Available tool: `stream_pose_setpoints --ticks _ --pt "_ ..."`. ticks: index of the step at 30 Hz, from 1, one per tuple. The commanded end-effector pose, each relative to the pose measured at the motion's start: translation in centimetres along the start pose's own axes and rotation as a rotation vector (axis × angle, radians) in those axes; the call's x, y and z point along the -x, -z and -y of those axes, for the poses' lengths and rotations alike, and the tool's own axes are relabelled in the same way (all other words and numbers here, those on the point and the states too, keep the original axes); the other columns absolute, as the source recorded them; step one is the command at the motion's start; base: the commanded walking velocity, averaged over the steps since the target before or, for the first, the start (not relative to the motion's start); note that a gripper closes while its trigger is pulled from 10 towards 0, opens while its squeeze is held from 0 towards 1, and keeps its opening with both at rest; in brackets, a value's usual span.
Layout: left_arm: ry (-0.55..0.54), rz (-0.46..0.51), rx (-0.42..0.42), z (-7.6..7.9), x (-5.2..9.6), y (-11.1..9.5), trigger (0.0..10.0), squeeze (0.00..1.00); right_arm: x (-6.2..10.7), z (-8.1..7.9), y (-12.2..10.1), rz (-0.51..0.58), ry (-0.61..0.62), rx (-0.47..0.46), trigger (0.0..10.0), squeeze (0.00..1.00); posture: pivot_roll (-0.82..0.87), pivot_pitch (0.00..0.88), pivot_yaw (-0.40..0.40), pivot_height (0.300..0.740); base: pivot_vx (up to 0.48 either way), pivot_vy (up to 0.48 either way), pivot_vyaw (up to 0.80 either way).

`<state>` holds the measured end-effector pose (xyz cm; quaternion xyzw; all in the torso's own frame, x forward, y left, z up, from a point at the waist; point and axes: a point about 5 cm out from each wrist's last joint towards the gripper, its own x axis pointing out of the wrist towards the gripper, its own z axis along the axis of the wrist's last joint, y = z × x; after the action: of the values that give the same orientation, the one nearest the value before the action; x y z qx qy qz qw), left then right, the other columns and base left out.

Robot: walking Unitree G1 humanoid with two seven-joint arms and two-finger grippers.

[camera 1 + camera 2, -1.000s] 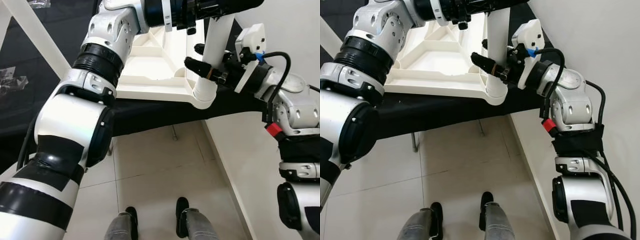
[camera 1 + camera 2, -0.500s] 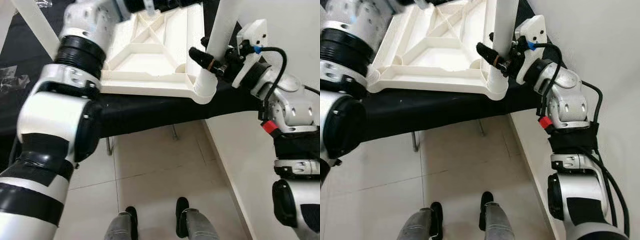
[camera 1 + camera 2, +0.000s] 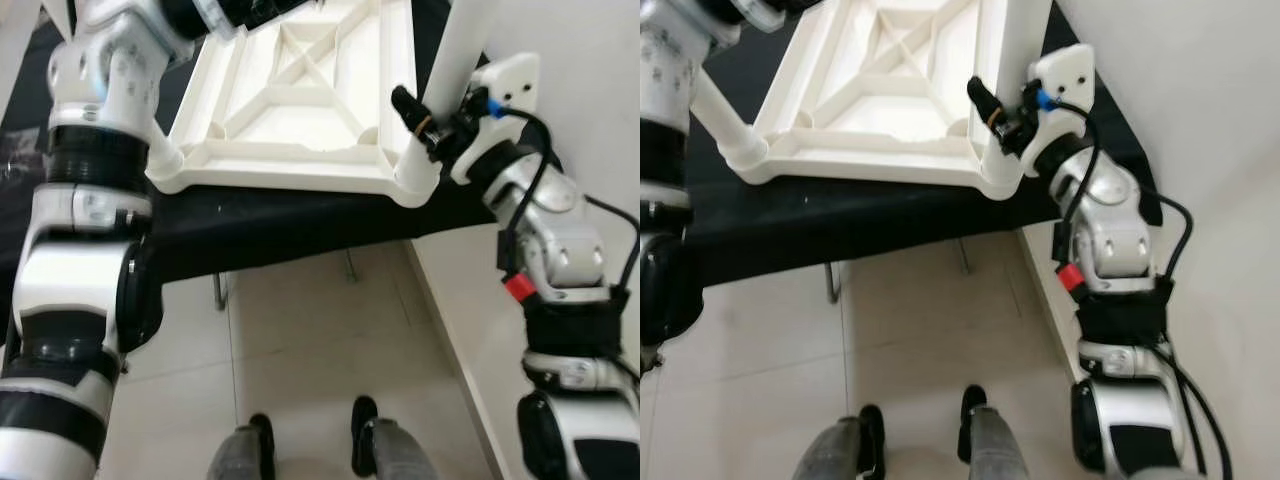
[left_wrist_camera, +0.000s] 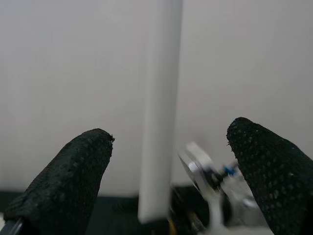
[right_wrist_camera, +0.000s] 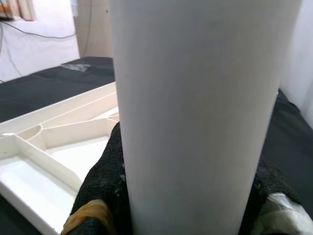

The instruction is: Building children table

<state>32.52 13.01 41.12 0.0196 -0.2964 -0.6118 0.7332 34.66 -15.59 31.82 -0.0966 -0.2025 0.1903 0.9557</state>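
A white plastic tabletop point(image 3: 285, 181) lies upside down on the black table point(image 3: 300, 228), ribbed underside up. A white leg point(image 3: 463, 48) stands in its near right corner socket. My right gripper point(image 3: 431, 120) is shut on this leg just above the socket; in the right wrist view the leg point(image 5: 195, 98) sits between the black fingers point(image 5: 105, 181). Another leg point(image 3: 716, 112) sticks out of the near left corner. My left arm point(image 3: 95, 150) reaches up along the left side. Its gripper point(image 4: 171, 152) is open in the air, and its fingertips point(image 4: 73, 166) frame the right leg from a distance.
A white wall point(image 3: 585, 40) stands close on the right, beside the table's right end. The tiled floor point(image 3: 320, 340) and my feet point(image 3: 365, 432) are below the table's near edge. A white bar point(image 3: 15, 50) crosses the far left corner.
The left arm has swung away from the right leg, up and to the left. More of the tabletop shows. The right gripper stays shut on the leg.
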Motion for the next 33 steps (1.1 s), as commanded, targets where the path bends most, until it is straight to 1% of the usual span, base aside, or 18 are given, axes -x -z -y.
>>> stream_pose_setpoints --ticks 1,2,4,5,6,8,10,11,13,15,16,17,20,21,22,23,25,33 --pt "0.046 -0.037 0.029 1.9 0.3 0.5 10.0 1.0 0.7 -0.3 3.4 -0.182 0.059 0.001 0.0 0.0 -0.01 0.354 0.019 0.74 0.0 0.0 0.0" --pt "0.046 -0.037 0.029 1.9 0.3 0.5 10.0 1.0 0.7 -0.3 3.4 -0.182 0.059 0.001 0.0 0.0 -0.01 0.354 0.019 0.74 0.0 0.0 0.0" --pt "0.049 -0.066 0.104 4.0 1.3 2.4 10.0 1.0 0.8 -0.2 3.5 -0.21 0.157 0.015 0.0 0.0 -0.01 0.354 0.019 0.74 0.0 0.0 0.0" --pt "0.049 -0.066 0.104 4.0 1.3 2.4 10.0 1.0 0.8 -0.2 3.5 -0.21 0.157 0.015 0.0 0.0 -0.01 0.354 0.019 0.74 0.0 0.0 0.0" --pt "0.045 -0.09 0.142 5.3 1.8 3.5 10.0 1.0 1.0 -0.2 3.5 -0.218 0.208 0.019 0.0 0.0 -0.01 0.354 0.015 0.74 0.0 0.0 0.0" --pt "0.045 -0.09 0.142 5.3 1.8 3.5 10.0 1.0 1.0 -0.2 3.5 -0.218 0.208 0.019 0.0 0.0 -0.01 0.354 0.015 0.74 0.0 0.0 0.0" --pt "0.016 -0.132 0.228 8.0 3.1 5.8 10.0 1.0 1.1 -0.7 3.6 -0.225 0.269 0.036 0.0 0.0 -0.01 0.353 0.011 0.74 0.0 0.0 0.0" --pt "0.016 -0.132 0.228 8.0 3.1 5.8 10.0 1.0 1.1 -0.7 3.6 -0.225 0.269 0.036 0.0 0.0 -0.01 0.353 0.011 0.74 0.0 0.0 0.0" --pt "-0.029 -0.207 0.322 11.6 4.8 8.4 10.0 1.0 1.2 -1.3 3.6 -0.231 0.314 0.045 0.0 0.0 -0.01 0.347 0.009 0.74 0.0 0.0 0.0" --pt "-0.029 -0.207 0.322 11.6 4.8 8.4 10.0 1.0 1.2 -1.3 3.6 -0.231 0.314 0.045 0.0 0.0 -0.01 0.347 0.009 0.74 0.0 0.0 0.0" --pt "-0.046 -0.23 0.354 12.8 5.3 9.1 10.0 1.0 1.2 -1.5 3.6 -0.232 0.33 0.045 0.0 0.0 -0.01 0.347 0.009 0.74 0.0 0.0 0.0" --pt "-0.046 -0.23 0.354 12.8 5.3 9.1 10.0 1.0 1.2 -1.5 3.6 -0.232 0.33 0.045 0.0 0.0 -0.01 0.347 0.009 0.74 0.0 0.0 0.0" --pt "-0.118 -0.289 0.461 16.6 6.8 10.8 10.0 1.0 1.3 -2.0 3.6 -0.238 0.368 0.029 0.0 0.0 -0.01 0.342 0.01 0.74 0.0 0.0 0.0" --pt "-0.118 -0.289 0.461 16.6 6.8 10.8 10.0 1.0 1.3 -2.0 3.6 -0.238 0.368 0.029 0.0 0.0 -0.01 0.342 0.01 0.74 0.0 0.0 0.0" --pt "-0.139 -0.299 0.485 17.3 7.1 11.2 10.0 1.0 1.2 -2.3 3.6 -0.239 0.369 0.024 0.0 0.0 -0.01 0.341 0.01 0.74 0.0 0.0 0.0" --pt "-0.139 -0.299 0.485 17.3 7.1 11.2 10.0 1.0 1.2 -2.3 3.6 -0.239 0.369 0.024 0.0 0.0 -0.01 0.341 0.01 0.74 0.0 0.0 0.0" --pt "-0.178 -0.32 0.527 19.0 7.3 12.2 10.0 1.0 0.9 -2.7 3.5 -0.232 0.354 0.01 0.0 0.0 -0.01 0.341 0.008 0.74 0.0 0.0 0.0" --pt "-0.223 -0.318 0.529 19.8 6.7 12.6 10.0 1.0 -0.1 -2.2 3.0 -0.22 0.323 0.005 0.0 0.0 -0.01 0.334 0.001 0.74 0.0 0.0 0.0"
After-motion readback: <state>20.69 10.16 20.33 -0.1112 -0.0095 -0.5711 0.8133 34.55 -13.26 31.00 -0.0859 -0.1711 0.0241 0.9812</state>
